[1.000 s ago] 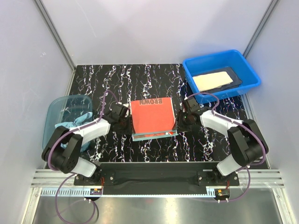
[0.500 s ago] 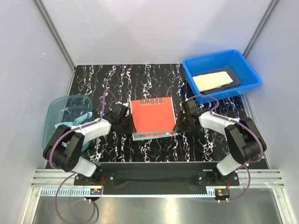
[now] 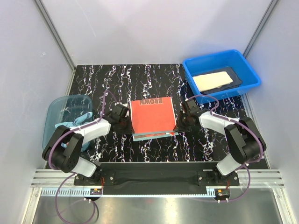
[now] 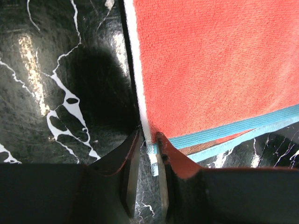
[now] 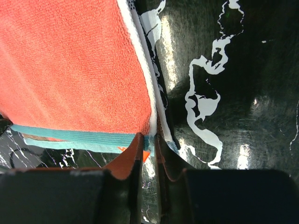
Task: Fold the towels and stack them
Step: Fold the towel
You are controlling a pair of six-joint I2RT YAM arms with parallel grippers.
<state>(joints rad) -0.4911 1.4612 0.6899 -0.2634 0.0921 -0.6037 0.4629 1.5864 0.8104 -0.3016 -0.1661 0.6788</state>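
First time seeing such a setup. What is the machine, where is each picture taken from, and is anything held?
Two robot arms are bolted at the near edge of a marbled table. The wide picture looks down from above; the close-ups come from wrist cameras. A folded red towel lies mid-table. The blue bin holds a pale yellow towel, the teal tub a light teal towel. The right gripper pinches the red towel's near right corner; the left gripper straddles its near left corner, grip unclear.

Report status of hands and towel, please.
Left hand and right hand each pinch a near corner of red BROWN towel. Towel folded, flat. Nothing blocks.
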